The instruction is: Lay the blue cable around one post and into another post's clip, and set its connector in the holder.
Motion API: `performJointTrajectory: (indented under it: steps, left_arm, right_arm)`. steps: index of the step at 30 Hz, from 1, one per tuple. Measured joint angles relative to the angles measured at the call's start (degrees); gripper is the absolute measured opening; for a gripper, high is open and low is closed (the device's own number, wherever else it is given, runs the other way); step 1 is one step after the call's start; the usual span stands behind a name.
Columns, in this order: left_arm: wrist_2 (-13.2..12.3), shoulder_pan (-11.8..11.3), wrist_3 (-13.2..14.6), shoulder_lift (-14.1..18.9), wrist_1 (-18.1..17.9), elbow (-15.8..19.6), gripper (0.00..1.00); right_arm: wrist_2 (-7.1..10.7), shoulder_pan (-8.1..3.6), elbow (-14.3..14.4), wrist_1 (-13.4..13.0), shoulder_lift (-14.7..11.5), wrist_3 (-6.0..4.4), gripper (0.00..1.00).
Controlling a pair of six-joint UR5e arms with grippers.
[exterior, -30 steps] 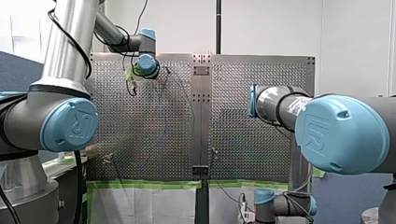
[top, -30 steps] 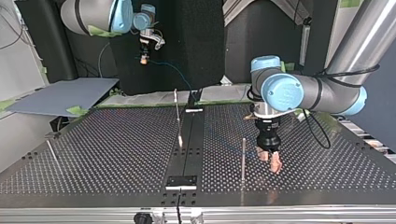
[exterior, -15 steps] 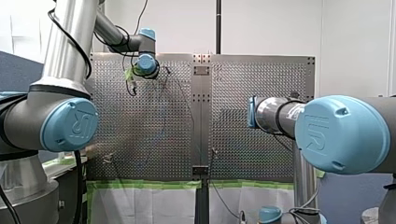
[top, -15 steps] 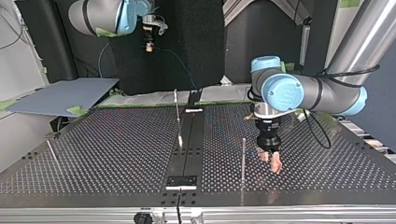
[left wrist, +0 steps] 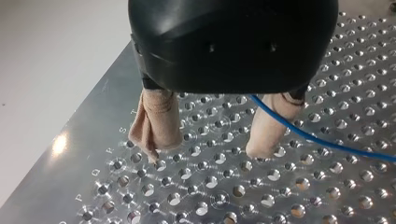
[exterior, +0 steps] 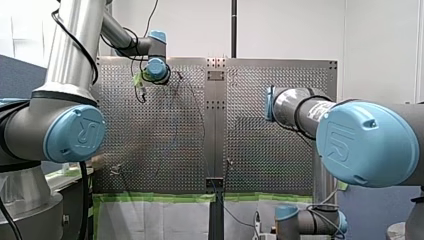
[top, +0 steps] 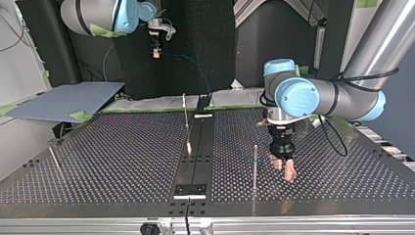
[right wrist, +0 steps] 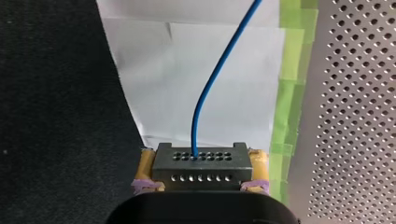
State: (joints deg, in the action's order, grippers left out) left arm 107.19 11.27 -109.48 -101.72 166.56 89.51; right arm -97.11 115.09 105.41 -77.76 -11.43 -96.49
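Perforated metal table (top: 122, 161) fills the top view, with a black curtain (top: 205, 44) behind it. My left gripper (top: 284, 170) hangs low over the plate, just beside a short post (top: 255, 166). In its wrist view the beige pads (left wrist: 156, 116) stand apart, clamped on nothing. The blue cable (left wrist: 322, 140) runs across the front of one pad and off over the holes; I cannot tell whether it touches that pad. My right gripper (right wrist: 201, 175) is high up, back beyond the table's far edge. Its yellow pads (right wrist: 145, 168) are pinched tight on the grey connector (right wrist: 200, 158), and the cable leaves the connector's face and curves away.

The likely trouble is the unheld stretch at the left gripper. With nothing pinning the cable there, a pull from the right arm could drag it off its line past the short post. The long free span could also catch on the tall post (top: 186, 122) near the centre strip (top: 198, 156). A sideways tug might twist the connector in its grip too.
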Motion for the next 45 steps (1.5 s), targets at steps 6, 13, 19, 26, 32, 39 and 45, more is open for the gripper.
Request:
performJointTrajectory:
  steps: [6, 13, 19, 26, 32, 39, 45]
  left_arm:
    - [-0.08, -0.19, -0.04, 0.00, 0.00, 0.00, 1.00]
    - [-0.26, -0.25, -0.30, 0.00, 0.00, -0.01, 1.00]
    - [-0.64, -0.34, -0.79, 0.00, 0.00, 0.01, 1.00]
    - [-1.17, -0.39, -1.28, 0.00, -0.28, 0.02, 1.00]
    - [-1.23, -0.42, -1.34, 0.00, -0.34, 0.01, 1.00]
    - [-1.24, -0.44, -1.34, 0.00, -0.35, -0.01, 1.00]
    - [-1.24, -0.44, -1.34, 0.00, -0.35, 0.00, 1.00]
  right_arm:
    - [-0.10, -0.41, 0.02, 2.91, -2.92, -0.81, 0.00]
    - [0.79, -1.57, 0.02, 6.15, -6.16, -3.46, 0.00]
    - [3.21, -2.63, -0.04, 9.14, -9.14, -4.71, 0.00]
    - [6.01, -3.58, -0.83, 12.64, -12.64, -5.80, 0.00]
    - [8.56, -3.95, -1.93, 15.66, -15.66, -5.68, 0.00]
    - [10.21, -4.31, -2.35, 19.00, -19.01, -5.12, 0.00]
    - [10.40, -5.01, -0.84, 20.57, -22.03, -4.93, 0.00]
